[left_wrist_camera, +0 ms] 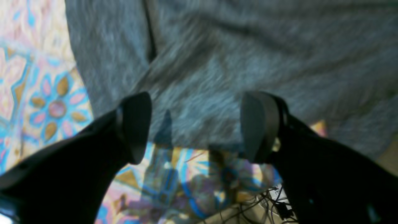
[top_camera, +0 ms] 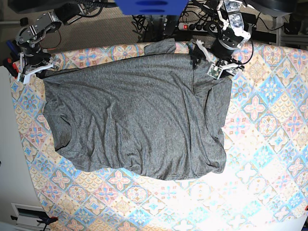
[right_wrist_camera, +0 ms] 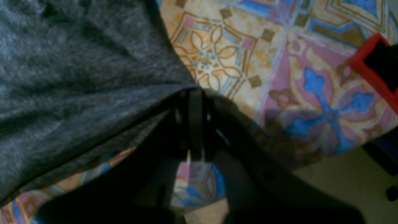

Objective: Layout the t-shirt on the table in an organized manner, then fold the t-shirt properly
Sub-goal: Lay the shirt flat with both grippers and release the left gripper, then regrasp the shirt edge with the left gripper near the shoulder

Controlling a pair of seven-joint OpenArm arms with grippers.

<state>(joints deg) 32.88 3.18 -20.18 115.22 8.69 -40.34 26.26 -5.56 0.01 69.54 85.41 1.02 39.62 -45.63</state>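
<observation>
Fingers: left point(left_wrist_camera: 196, 127) wide apart, empty, over shirt point(top_camera: 139, 115) edge; right point(right_wrist_camera: 195, 124) clamped on shirt corner, above surface point(top_camera: 269, 144).

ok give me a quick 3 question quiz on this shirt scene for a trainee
1. True or false: the left pincer is clamped on the t-shirt.
2. Which pincer grips a shirt edge? A) left B) right C) neither
3. Fill in: the shirt lies spread on the ____.

Key:
1. False. Its jaws stand open above the fabric, holding nothing.
2. B. The right pincer is shut on a shirt edge.
3. The table, with its tile-pattern cloth.
</observation>
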